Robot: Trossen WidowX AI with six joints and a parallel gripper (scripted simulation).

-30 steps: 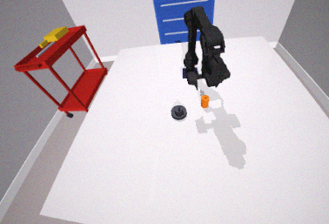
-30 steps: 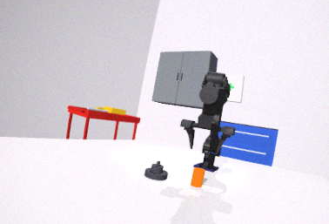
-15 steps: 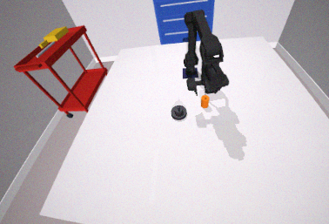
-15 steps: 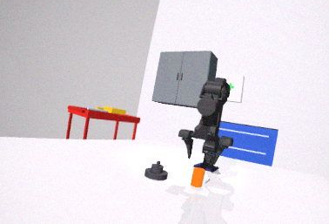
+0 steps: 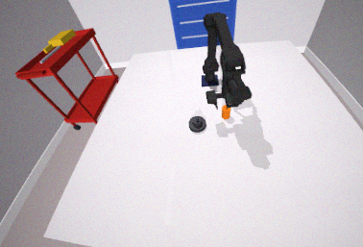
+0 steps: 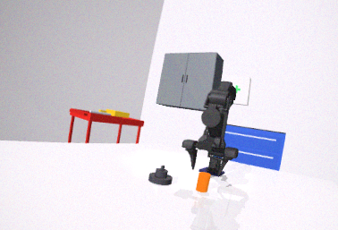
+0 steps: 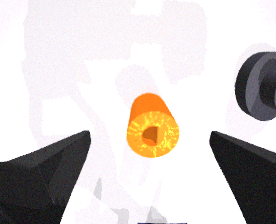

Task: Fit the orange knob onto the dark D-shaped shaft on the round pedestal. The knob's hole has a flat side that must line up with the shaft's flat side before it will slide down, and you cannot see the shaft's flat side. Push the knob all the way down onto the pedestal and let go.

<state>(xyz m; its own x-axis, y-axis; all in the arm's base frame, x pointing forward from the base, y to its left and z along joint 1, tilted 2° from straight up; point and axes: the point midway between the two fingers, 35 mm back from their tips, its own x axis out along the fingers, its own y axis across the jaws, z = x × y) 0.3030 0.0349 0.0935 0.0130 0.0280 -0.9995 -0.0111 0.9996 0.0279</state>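
The orange knob (image 5: 226, 112) (image 6: 203, 183) (image 7: 148, 103) stands upright on the table. In the wrist view its hole shows a straight edge on the right side. My gripper (image 5: 224, 106) (image 6: 207, 169) (image 7: 151, 137) is open above the knob, with one finger on each side of it in the wrist view and nothing held. The dark round pedestal (image 5: 192, 129) (image 6: 160, 180) (image 7: 243, 90) stands a short way from the knob, to its left in the top and exterior views and to its right in the wrist view. Its shaft (image 6: 163, 167) points up; its flat side cannot be seen.
The arm's dark blue base plate (image 5: 206, 81) lies behind the knob. A red cart (image 5: 91, 100) (image 6: 100, 117) with yellow items stands off the table at the left. A blue drawer cabinet (image 5: 202, 14) (image 6: 259, 148) stands behind the arm.
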